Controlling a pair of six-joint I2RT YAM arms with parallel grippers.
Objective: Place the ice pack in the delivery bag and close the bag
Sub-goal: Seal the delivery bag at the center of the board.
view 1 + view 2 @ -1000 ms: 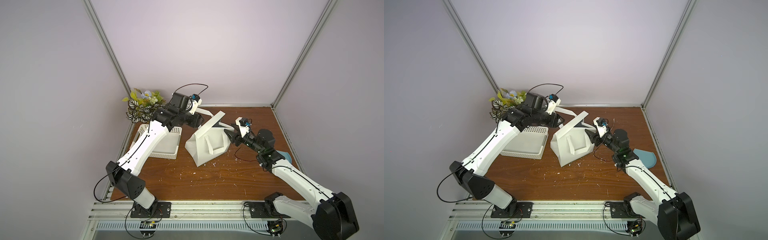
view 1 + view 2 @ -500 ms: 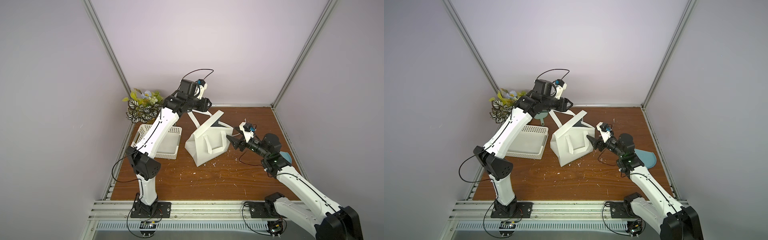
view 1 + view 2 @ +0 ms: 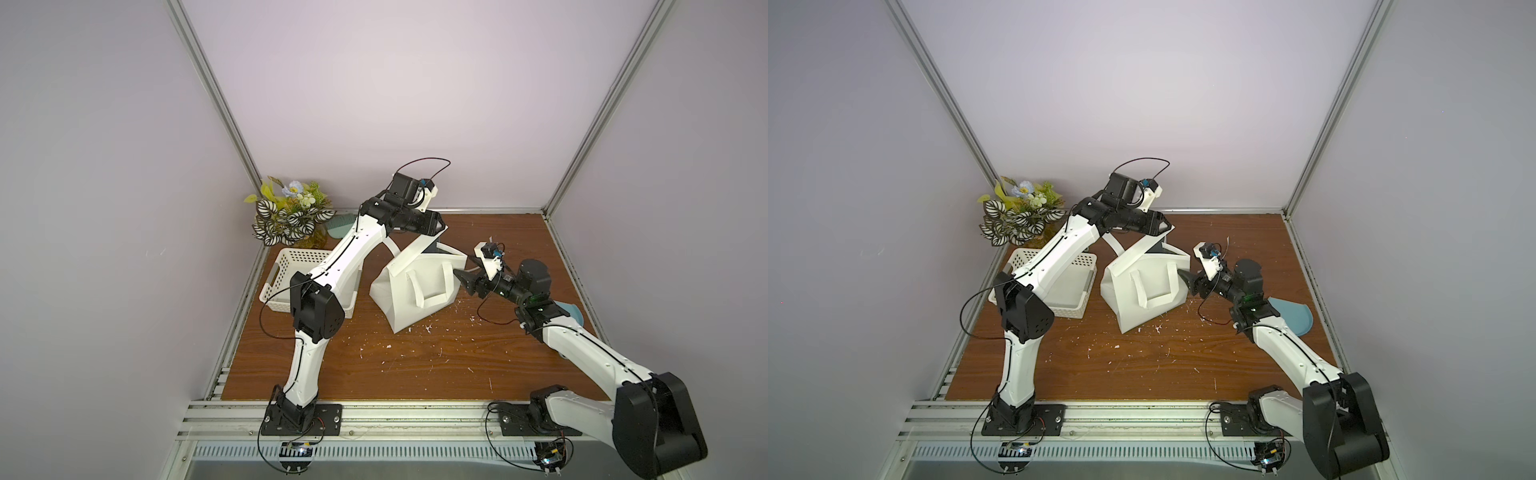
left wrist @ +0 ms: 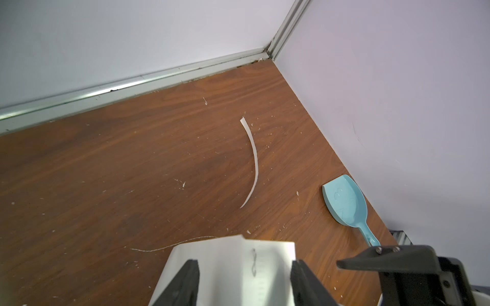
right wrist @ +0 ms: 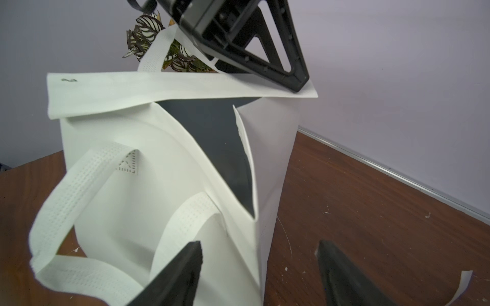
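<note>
Your delivery bag (image 3: 419,291) stands upright on the wooden surface (image 3: 415,365), between the two arms in both top views. Its flap (image 5: 159,90) juts out level over the mouth, which gapes in a narrow wedge with a dark inside. One loop handle (image 5: 79,190) hangs down the bag's wall that faces the right arm.

Your left hand (image 3: 438,226) sits at one end of the flap, at the bag's top. From the left wrist you see its fingers (image 4: 191,280) spread, with the flap's white face lying between and behind them. You can't tell whether they press on it.

Your right hand (image 5: 259,246) is just beside the bag's side wall. Its fingers are spread wide with nothing gripped. Whether a fingertip touches the fabric you can't tell.

The ice pack is not visible in any view, so you can't say where it lies.

A white basket (image 3: 282,266) sits just beside the bag on the left arm's side, partly hidden by that arm. A potted plant (image 3: 291,216) stands farther from the bag the same way. A blue scoop (image 3: 1291,318) lies well apart from the bag, past the right arm. A thin white strip (image 4: 252,161) lies near the bag, beyond the flap's end.
</note>
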